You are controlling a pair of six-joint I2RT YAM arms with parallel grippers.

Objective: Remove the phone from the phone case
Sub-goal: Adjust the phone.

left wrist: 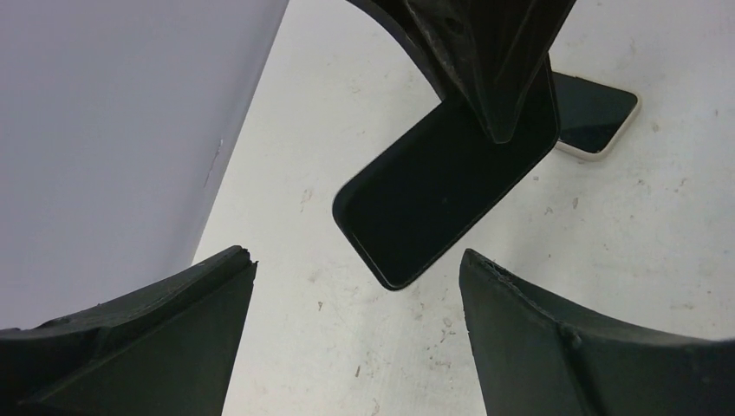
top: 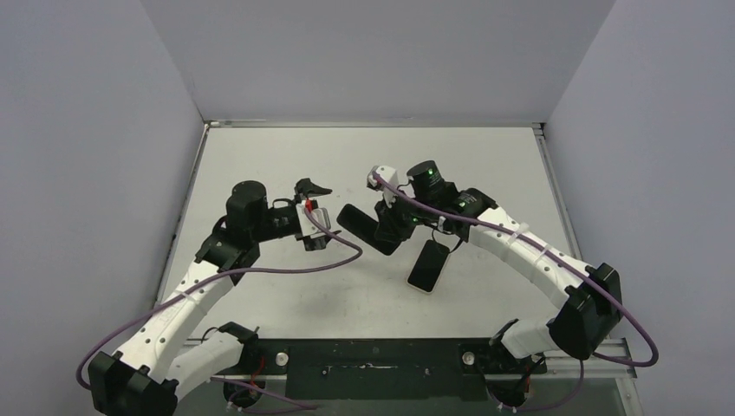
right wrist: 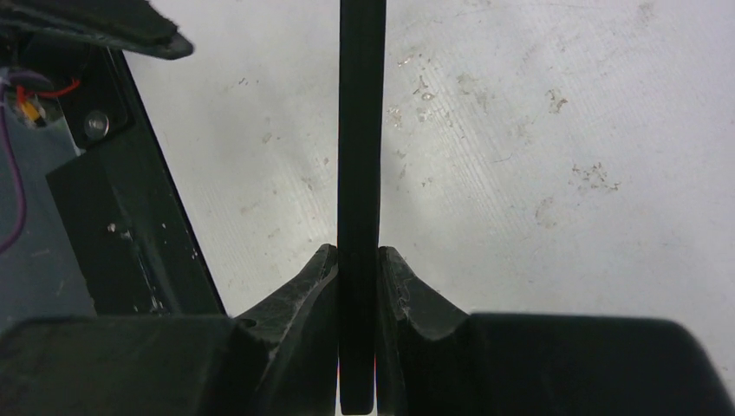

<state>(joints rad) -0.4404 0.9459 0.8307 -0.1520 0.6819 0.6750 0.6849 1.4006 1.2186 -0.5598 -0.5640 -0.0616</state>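
Nearest the lens, arm bases (top: 236, 345) at the counter's (top: 260, 165) near edge. Right tool (right wrist: 357, 256) pressed onto the black phone case (right wrist: 361, 130), held edge-on. Left tool (left wrist: 355, 264) spread wide, just left of the case, apart from it. Phone (top: 428, 266) out, flat on the counter, just near-right of the case.

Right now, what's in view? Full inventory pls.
phone case: 1, black, held in the right gripper, left of the phone
phone: 1, dark screen with pale edge, flat on the table, out of the case
table: 1, white, scuffed
walls: 3, pale grey, around the table
left gripper: 1, black, open, empty, facing the case
right gripper: 1, black, shut on the phone case
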